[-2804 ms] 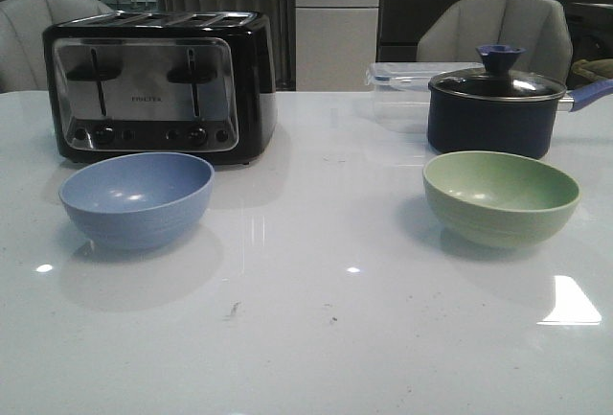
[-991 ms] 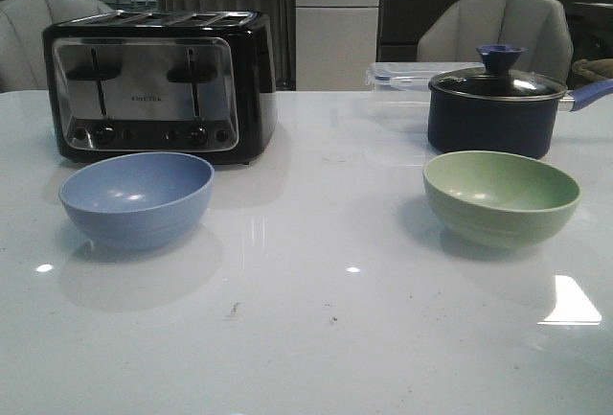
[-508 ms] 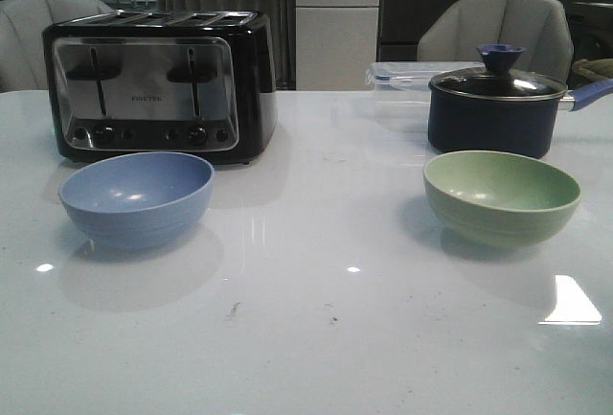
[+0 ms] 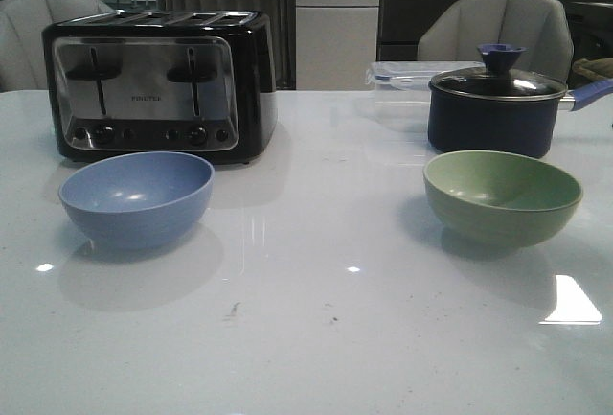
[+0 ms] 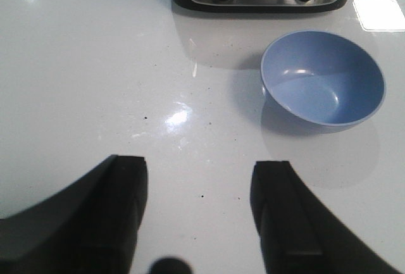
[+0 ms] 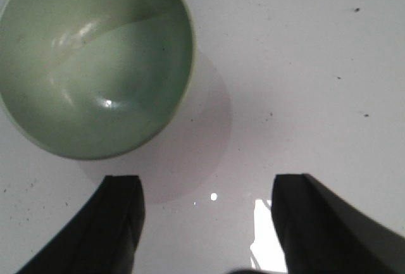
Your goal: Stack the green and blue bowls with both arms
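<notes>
Sitting apart: the two bowls rest upright on the white table [image 4: 306,338], not stacked, well apart from each other
Blue bowl [image 4: 136,198]: on the table's left side, just in front of the toaster [image 4: 160,82]; inside bare, only light glints on its wall
Green bowl [image 4: 502,196]: on the right side, just in front of the dark lidded pot [image 4: 495,103]; inside bare too, faint ribbing on the outside
Left gripper [image 5: 199,214]: fingers partly open, holding nothing, over bare table near the blue bowl [image 5: 323,78]
Right gripper [image 6: 207,223]: fingers spread wide, holding nothing, close beside the green bowl [image 6: 95,62] and not touching it
Pot: glass lid on, contents not visible
Clear lidded box [image 4: 402,84]: behind the pot's left, contents cannot be told
</notes>
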You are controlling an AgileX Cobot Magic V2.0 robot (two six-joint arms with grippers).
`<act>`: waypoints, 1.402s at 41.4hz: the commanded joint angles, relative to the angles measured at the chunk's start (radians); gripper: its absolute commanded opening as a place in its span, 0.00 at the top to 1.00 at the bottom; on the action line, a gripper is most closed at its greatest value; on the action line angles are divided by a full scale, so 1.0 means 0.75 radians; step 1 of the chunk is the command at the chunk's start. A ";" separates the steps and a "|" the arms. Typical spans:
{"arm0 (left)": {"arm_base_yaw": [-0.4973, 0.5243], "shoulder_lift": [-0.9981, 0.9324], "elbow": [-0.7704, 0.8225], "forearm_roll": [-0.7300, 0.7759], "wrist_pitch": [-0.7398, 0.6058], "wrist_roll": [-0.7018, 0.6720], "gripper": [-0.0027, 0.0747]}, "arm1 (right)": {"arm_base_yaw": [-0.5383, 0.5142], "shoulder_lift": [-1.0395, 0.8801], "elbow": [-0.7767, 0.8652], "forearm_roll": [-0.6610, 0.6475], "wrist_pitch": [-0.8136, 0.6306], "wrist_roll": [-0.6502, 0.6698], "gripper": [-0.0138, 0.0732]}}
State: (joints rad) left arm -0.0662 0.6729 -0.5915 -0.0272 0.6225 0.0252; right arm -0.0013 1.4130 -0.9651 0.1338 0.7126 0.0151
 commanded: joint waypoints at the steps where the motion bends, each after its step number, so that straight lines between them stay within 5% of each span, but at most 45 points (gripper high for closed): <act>1: -0.009 0.006 -0.046 -0.004 -0.108 -0.003 0.42 | -0.008 0.116 -0.157 0.034 0.006 -0.012 0.22; 17: -0.009 0.006 -0.046 -0.004 -0.108 -0.003 0.42 | -0.006 0.507 -0.454 0.076 0.043 -0.020 0.23; 29: -0.009 0.006 -0.046 -0.004 -0.108 -0.003 0.42 | -0.006 0.575 -0.516 0.078 0.072 -0.020 0.63; 37: -0.009 0.006 -0.046 -0.004 -0.108 -0.003 0.42 | -0.002 0.551 -0.516 0.077 0.092 -0.056 0.78; 46: -0.009 0.006 -0.046 -0.004 -0.108 -0.003 0.42 | 0.068 0.400 -0.516 0.078 0.105 -0.095 0.78; 58: -0.009 0.006 -0.046 -0.004 -0.108 -0.003 0.42 | 0.409 0.298 -0.507 0.078 0.156 -0.117 0.78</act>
State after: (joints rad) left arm -0.0662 0.6729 -0.5915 -0.0272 0.6188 0.0252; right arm 0.2356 1.6871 -1.3201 0.1797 0.8450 -0.0560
